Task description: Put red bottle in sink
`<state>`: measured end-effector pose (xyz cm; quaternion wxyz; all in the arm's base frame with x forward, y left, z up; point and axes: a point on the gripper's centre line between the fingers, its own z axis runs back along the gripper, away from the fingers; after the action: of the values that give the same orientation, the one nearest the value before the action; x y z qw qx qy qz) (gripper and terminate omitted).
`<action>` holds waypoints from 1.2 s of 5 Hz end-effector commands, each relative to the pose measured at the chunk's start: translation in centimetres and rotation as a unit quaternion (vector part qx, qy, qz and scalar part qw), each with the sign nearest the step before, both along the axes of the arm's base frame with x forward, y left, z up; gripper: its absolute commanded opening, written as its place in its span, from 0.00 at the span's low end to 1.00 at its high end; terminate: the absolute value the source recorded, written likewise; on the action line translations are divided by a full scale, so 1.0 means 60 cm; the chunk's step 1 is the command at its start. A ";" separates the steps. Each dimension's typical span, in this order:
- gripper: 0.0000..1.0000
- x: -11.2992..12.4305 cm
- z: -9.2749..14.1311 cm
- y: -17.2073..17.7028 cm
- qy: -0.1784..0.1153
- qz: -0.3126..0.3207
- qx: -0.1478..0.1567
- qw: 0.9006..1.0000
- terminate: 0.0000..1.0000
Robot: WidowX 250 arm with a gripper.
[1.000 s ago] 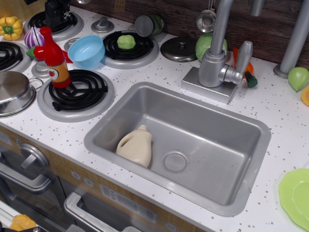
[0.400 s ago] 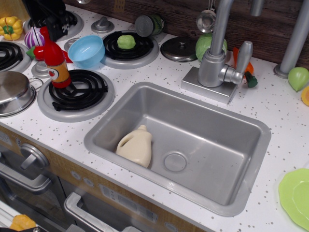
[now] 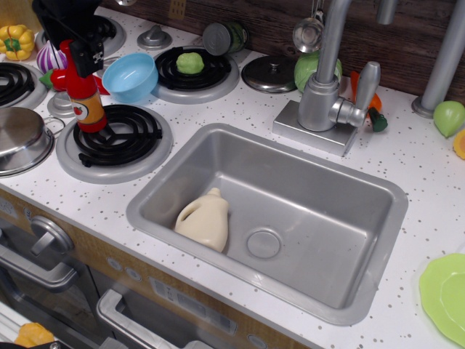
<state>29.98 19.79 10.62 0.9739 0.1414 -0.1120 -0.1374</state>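
Note:
The red bottle (image 3: 86, 100) stands upright on the rear edge of the front burner (image 3: 120, 142), left of the sink (image 3: 330, 218). It has a red cap and an orange label with a tomato mark. My black gripper (image 3: 77, 54) hangs over the bottle's top at the upper left. One finger (image 3: 91, 58) is just right of the neck, and the cap shows to its left. The jaws look open and hold nothing. The sink is a grey metal basin with a round drain (image 3: 263, 243).
A beige jug (image 3: 205, 220) lies in the sink's left corner. A blue bowl (image 3: 131, 75) and a red chili pepper (image 3: 57, 78) sit close by the bottle. A steel pot (image 3: 20, 138) is at the left, the faucet (image 3: 328, 80) behind the sink, and a green plate (image 3: 445, 297) at the right.
My gripper has come forward and down from the back-left burner to the bottle's top. The bottle has not moved.

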 end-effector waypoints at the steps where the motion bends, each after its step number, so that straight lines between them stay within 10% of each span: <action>1: 0.00 0.002 0.008 0.001 -0.009 -0.002 -0.009 1.000 0.00; 3: 0.00 -0.004 0.015 -0.031 0.002 0.018 -0.038 0.999 0.00; 5: 0.00 0.000 0.094 -0.177 0.051 0.083 -0.059 0.994 0.00; 6: 0.00 0.000 0.064 -0.254 0.050 0.098 -0.077 0.991 0.00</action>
<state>29.49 2.09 11.00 0.9975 0.0363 -0.0374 -0.0487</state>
